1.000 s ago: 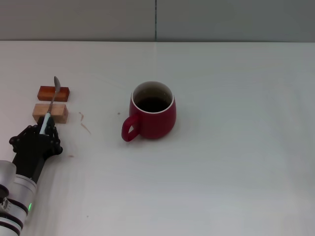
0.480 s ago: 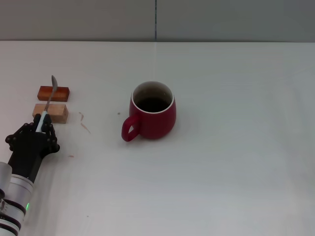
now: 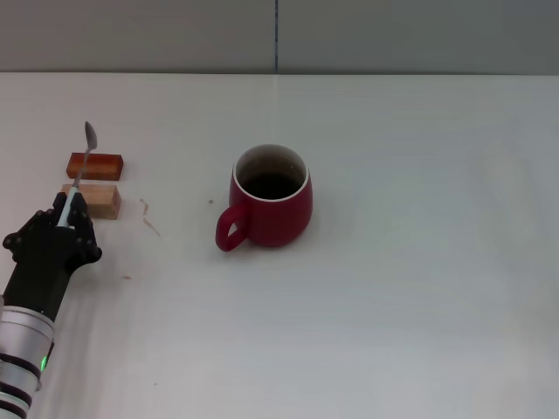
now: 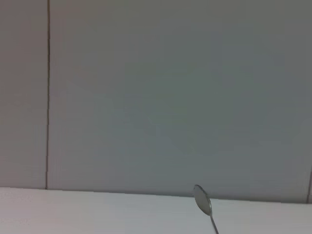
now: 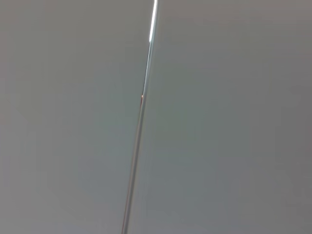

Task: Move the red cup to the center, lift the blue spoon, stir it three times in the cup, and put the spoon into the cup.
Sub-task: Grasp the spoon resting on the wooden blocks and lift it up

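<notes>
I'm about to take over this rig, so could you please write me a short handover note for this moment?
Left end effector: shut on the spoon, holding it by its handle, bowl raised above the two wooden blocks at the table's left.
Right end effector: not in view.
Mug: upright mid-table, handle toward the robot's left.
Done: mug centred, spoon lifted.
Left: carry spoon to mug, stir three times, drop it in.

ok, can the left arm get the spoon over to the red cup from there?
Probably yes. The left gripper holds the blue spoon above the wooden blocks, and only bare table lies between it and the red cup.
</notes>
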`<action>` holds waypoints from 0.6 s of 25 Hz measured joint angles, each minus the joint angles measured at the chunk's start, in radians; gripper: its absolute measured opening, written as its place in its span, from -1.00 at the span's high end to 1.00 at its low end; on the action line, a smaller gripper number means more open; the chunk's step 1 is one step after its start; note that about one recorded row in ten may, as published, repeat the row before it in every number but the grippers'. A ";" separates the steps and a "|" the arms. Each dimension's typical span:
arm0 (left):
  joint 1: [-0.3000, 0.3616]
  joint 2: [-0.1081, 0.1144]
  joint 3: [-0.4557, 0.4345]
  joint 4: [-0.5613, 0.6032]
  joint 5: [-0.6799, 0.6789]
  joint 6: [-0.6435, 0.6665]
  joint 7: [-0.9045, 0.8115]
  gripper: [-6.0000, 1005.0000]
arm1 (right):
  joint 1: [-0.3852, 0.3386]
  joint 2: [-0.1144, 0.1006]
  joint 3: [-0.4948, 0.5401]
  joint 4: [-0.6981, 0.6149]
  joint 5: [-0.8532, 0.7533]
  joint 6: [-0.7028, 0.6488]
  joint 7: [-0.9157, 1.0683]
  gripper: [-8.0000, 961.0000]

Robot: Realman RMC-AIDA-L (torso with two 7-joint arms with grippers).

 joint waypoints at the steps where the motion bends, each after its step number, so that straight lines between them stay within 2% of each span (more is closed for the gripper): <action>1: 0.003 0.001 0.001 0.003 0.009 0.009 -0.027 0.70 | 0.000 0.000 0.000 0.000 0.000 0.000 0.000 -0.38; 12: 0.039 0.006 0.003 0.135 0.130 0.051 -0.398 0.70 | -0.002 0.006 0.000 -0.005 0.000 0.000 -0.001 -0.38; 15: 0.052 0.006 0.004 0.192 0.157 0.074 -0.556 0.70 | -0.003 0.008 0.000 -0.006 0.000 0.000 -0.001 -0.38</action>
